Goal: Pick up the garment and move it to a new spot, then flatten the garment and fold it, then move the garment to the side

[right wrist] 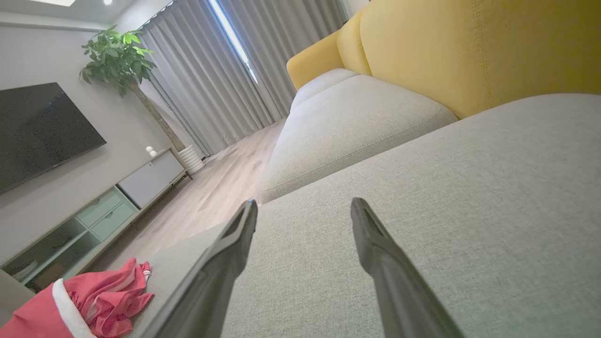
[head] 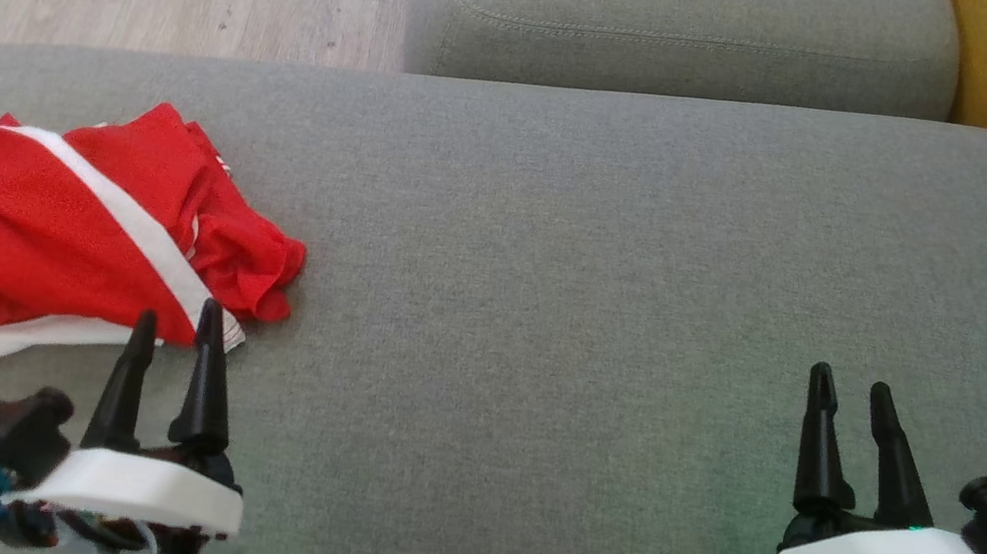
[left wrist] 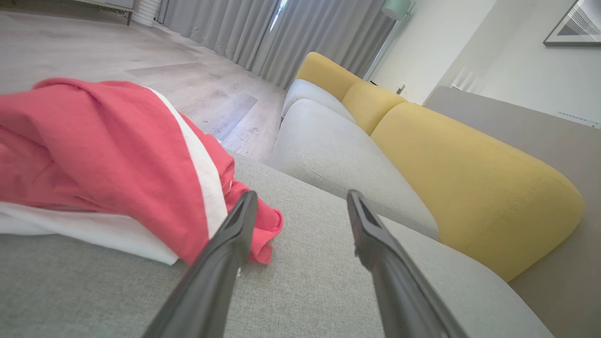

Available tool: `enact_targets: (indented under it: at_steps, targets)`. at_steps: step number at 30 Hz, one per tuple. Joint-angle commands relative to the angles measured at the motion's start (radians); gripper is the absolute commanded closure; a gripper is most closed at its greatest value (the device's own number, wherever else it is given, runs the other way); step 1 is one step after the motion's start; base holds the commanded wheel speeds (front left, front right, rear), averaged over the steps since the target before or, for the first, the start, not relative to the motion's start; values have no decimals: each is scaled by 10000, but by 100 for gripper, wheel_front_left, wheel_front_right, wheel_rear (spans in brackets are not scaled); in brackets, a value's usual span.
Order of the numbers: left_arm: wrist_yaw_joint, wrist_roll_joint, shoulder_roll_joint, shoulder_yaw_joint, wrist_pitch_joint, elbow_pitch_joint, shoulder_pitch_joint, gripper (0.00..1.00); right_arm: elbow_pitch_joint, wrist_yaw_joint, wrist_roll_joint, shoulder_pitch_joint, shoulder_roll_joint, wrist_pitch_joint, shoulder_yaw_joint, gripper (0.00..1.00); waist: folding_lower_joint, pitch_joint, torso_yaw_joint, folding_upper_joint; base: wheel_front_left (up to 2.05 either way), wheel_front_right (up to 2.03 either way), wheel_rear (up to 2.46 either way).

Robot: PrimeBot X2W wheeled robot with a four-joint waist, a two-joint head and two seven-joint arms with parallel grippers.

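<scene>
The jaws of the left gripper [head: 180,311] and the right gripper [head: 852,380] stand wide and empty. The red garment [head: 45,228] lies crumpled on the sofa [head: 612,237], just beside the left gripper.

Right of the garment [head: 55,230], the cushion [head: 612,237] lies bare.

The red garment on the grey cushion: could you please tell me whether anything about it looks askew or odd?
The red garment is crumpled in a heap at the left end of the grey cushion, with its white stripe running diagonally and a white hem poking out underneath. No damage shows, and nothing else stands out.
</scene>
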Motion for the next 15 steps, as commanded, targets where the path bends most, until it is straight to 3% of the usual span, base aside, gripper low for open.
enact_targets:
  at_steps: [1,15]
  targets:
    - [45,305,177,78,-153,-403,-450,0,-334,-5,-339,-539,-71,-164,215,0,-1,-4,-10,0,0,0,0]
    - [484,2096,565,-802,-564,-240,-548,0,-388,-5,-2513,-613,-79,-578,465,0,-1,-13,-81,0,0,0,0]
